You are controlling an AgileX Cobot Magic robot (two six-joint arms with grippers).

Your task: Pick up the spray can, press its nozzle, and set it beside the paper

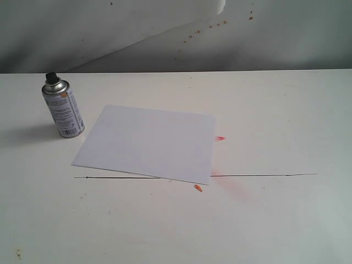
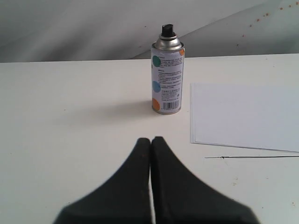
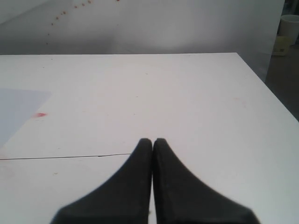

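The silver spray can (image 1: 63, 108) stands upright on the white table at the left, with its black nozzle (image 1: 51, 78) on top. The left wrist view has the spray can (image 2: 167, 78) and nozzle (image 2: 168, 31) straight ahead of my left gripper (image 2: 151, 139), which is shut, empty and well short of it. The white paper (image 1: 149, 142) lies flat just right of the can, and its corner also appears as the paper (image 2: 245, 116). My right gripper (image 3: 153, 140) is shut and empty over bare table, far from the can. Neither gripper appears in the exterior view.
A thin black line (image 1: 192, 176) runs across the table under the paper's near edge. Orange-red paint marks (image 1: 220, 138) lie by the paper's right side. A speckled white backdrop sheet (image 1: 165, 27) hangs behind. The table's right edge (image 3: 266, 84) drops off.
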